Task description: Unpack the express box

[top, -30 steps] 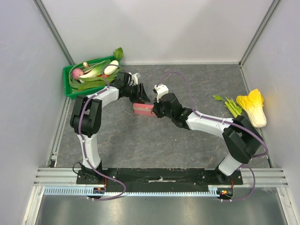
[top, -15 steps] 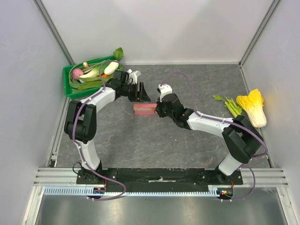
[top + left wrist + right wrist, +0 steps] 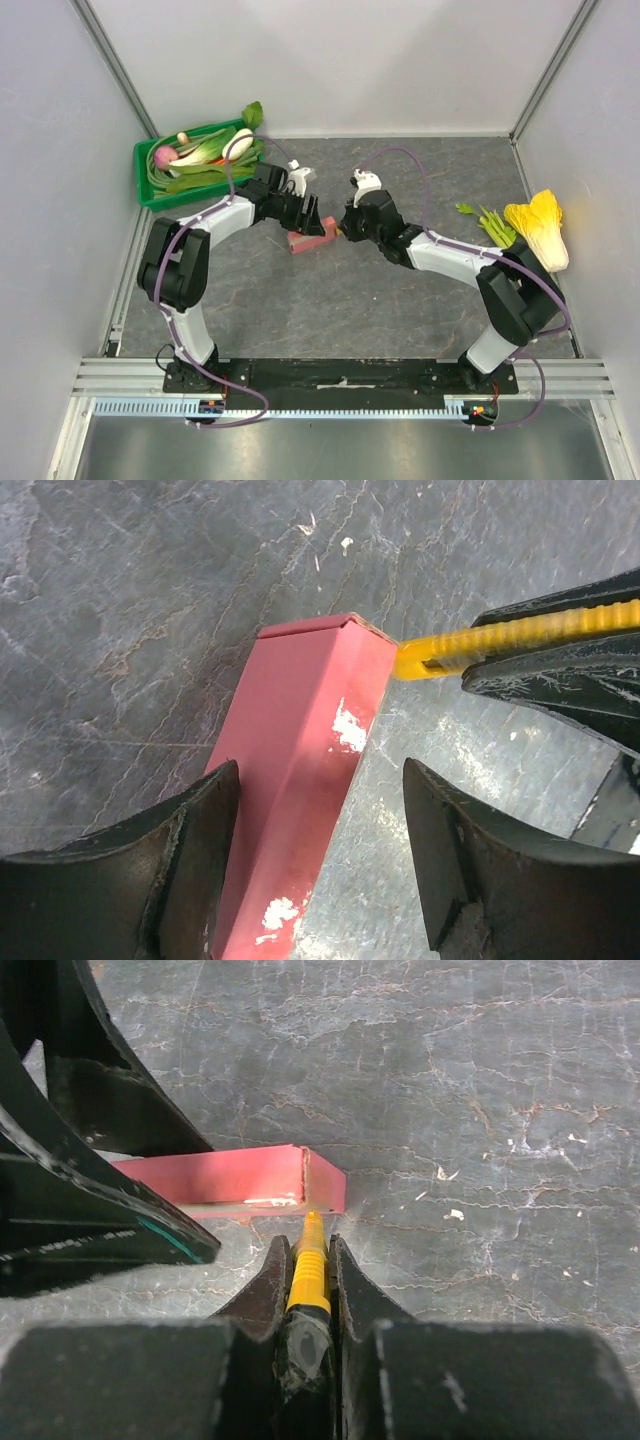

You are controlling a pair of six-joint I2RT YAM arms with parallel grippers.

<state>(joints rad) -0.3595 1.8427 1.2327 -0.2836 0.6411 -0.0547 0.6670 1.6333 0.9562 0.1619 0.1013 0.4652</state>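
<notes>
The express box (image 3: pixel 303 242) is a flat pink-red cardboard box lying on the grey table. My left gripper (image 3: pixel 316 224) is open and straddles the box (image 3: pixel 300 770). The box lies closer to the left finger (image 3: pixel 150 880) than to the right one. My right gripper (image 3: pixel 345 228) is shut on a yellow ribbed cutter (image 3: pixel 311 1255). The cutter's tip touches the near end corner of the box (image 3: pixel 230 1177). The cutter (image 3: pixel 500 640) also shows in the left wrist view, meeting the box's far corner.
A green crate (image 3: pixel 148 190) of vegetables stands at the back left. A yellow cabbage (image 3: pixel 540 228) and a bunch of green leaves (image 3: pixel 490 225) lie at the right. Grey walls close in the table on three sides.
My left gripper has turned a little, over the box. The box has turned slightly. My right gripper has shifted a little to the right, with the cutter still at the box's end.
</notes>
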